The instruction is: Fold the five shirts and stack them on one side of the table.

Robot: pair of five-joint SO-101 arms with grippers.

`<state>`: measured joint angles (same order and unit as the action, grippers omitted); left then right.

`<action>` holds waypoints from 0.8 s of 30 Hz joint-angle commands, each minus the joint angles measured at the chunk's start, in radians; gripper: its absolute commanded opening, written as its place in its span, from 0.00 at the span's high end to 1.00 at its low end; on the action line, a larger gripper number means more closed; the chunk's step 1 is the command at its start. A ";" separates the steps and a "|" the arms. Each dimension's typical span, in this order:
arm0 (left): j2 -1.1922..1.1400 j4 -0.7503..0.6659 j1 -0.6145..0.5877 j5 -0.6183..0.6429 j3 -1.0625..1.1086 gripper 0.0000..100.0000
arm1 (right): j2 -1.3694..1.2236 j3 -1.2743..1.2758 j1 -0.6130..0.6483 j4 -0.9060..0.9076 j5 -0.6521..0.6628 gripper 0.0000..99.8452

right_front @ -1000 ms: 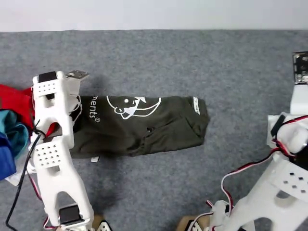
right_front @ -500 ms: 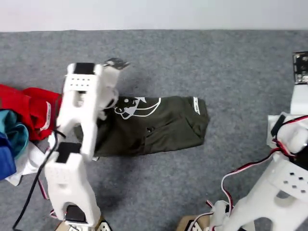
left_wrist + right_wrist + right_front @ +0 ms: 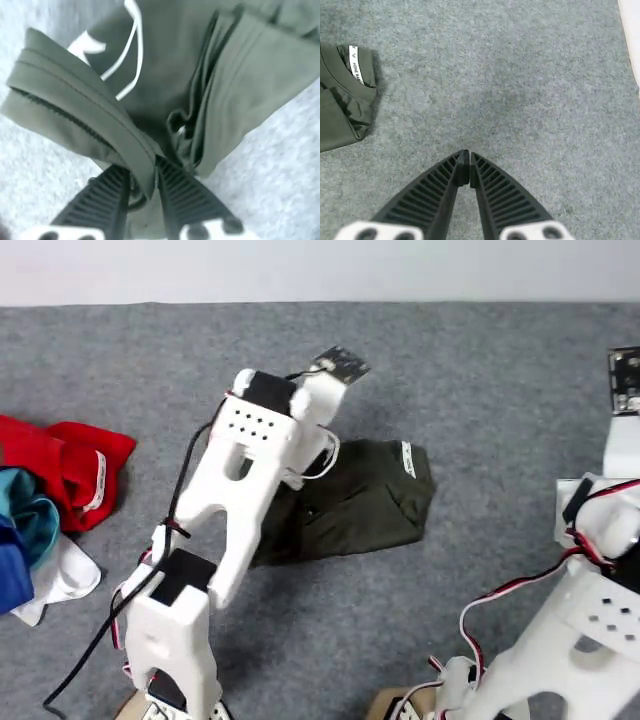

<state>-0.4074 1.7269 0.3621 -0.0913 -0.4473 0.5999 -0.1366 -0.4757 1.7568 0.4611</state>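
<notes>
A dark olive shirt (image 3: 360, 502) with a white print lies partly folded in the middle of the grey table. My left gripper (image 3: 145, 192) is shut on a folded edge of the olive shirt (image 3: 150, 100) and holds that edge lifted over the rest of the cloth. In the high view the left arm (image 3: 245, 470) stretches across the shirt's left half and hides it. My right gripper (image 3: 465, 172) stands shut with nothing in it over bare table, to the right of the shirt's collar end (image 3: 345, 95).
A heap of unfolded shirts lies at the left edge: red (image 3: 60, 470), teal and blue (image 3: 25, 540), white (image 3: 60, 580). The right arm (image 3: 590, 630) stands at the lower right. A white wall (image 3: 320, 270) borders the far side.
My left arm has swung from the shirt's left end toward the right, carrying the gripped edge over the shirt. The red shirt is now uncovered. The right arm has stayed still.
</notes>
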 commanded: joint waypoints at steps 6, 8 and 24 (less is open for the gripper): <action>-0.137 0.028 0.091 0.037 -0.231 1.00 | 0.022 0.094 0.015 0.038 0.008 0.99; -0.167 0.028 0.109 0.051 -0.271 1.00 | 0.022 0.104 0.015 0.038 0.008 0.99; -0.164 0.031 0.118 0.055 -0.367 1.00 | 0.022 0.104 0.015 0.038 0.008 0.99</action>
<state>-0.6283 1.7300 0.5002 -0.0407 -0.7925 0.5999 -0.0276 -0.4757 1.7568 0.4611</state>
